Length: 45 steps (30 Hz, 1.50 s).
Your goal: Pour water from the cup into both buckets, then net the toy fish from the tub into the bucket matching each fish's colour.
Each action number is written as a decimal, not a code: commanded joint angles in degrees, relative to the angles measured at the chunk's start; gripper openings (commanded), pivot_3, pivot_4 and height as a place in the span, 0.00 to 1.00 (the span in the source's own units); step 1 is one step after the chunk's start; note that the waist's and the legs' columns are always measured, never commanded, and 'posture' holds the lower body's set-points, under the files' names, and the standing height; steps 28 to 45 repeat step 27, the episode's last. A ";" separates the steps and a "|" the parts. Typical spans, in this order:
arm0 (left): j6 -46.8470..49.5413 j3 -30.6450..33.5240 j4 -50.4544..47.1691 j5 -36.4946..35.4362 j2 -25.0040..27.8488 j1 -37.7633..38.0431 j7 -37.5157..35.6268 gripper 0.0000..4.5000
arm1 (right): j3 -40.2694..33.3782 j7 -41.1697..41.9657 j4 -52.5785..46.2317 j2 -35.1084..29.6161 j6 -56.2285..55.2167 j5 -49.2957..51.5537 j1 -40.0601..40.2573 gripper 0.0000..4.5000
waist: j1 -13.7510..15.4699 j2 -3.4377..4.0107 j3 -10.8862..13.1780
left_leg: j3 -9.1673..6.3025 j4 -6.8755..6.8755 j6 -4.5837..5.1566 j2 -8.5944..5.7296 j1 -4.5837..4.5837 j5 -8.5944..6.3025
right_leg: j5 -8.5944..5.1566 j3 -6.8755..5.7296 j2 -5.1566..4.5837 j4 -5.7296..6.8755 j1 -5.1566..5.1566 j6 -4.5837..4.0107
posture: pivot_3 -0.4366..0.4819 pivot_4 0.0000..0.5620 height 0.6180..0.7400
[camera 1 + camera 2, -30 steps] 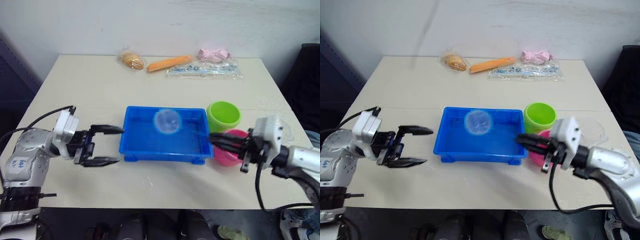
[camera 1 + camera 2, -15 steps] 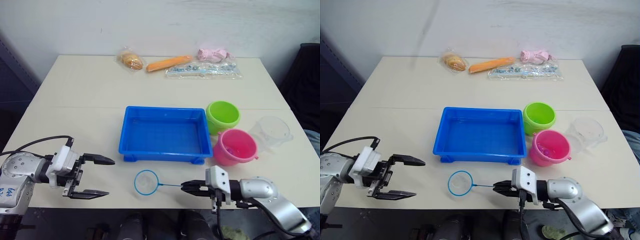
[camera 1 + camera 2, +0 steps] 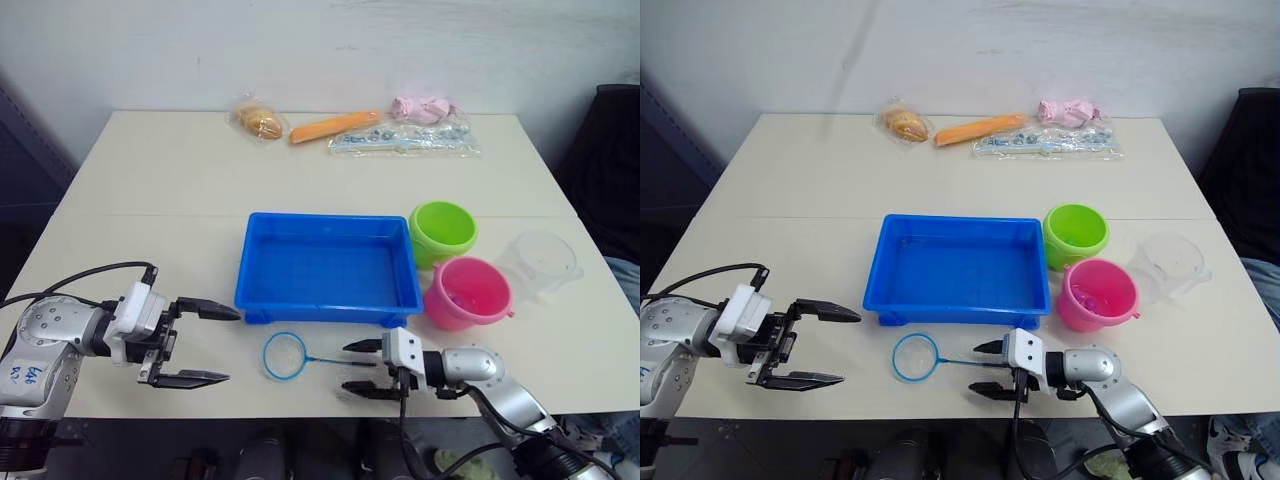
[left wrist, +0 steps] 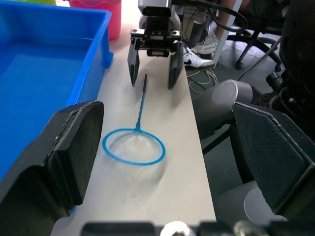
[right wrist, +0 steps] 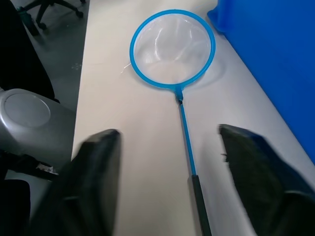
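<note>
The blue tub sits mid-table, with the lime green bucket and the pink bucket to its right. The clear cup stands right of the buckets. A blue-ringed net lies flat on the table in front of the tub. Its thin handle runs back between the fingers of my right gripper, which is open and not touching it. My left gripper hangs open and holds nothing, left of the net. Small pink toy fish are in the pink bucket.
Along the table's far edge lie a bagged bun, an orange carrot, a pink bundle and a clear bag of small parts. Both grippers are close to the table's front edge.
One second ago the right gripper held the net over the tub. It brought the net down in front of the tub, then opened and let go. The left gripper has shifted slightly.
</note>
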 commanded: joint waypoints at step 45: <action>-13.30 13.73 18.56 14.18 2.26 8.93 14.33 1.00 | -63.22 6.67 -24.97 -16.25 3.69 20.71 36.77 0.99 | 0.55 -0.11 -0.07 | 0.03 -0.07 -0.01 0.08 0.12 -0.28 | 0.00 0.10 -0.04 -0.24 0.00 -0.02 | 0.48 0.27 1.00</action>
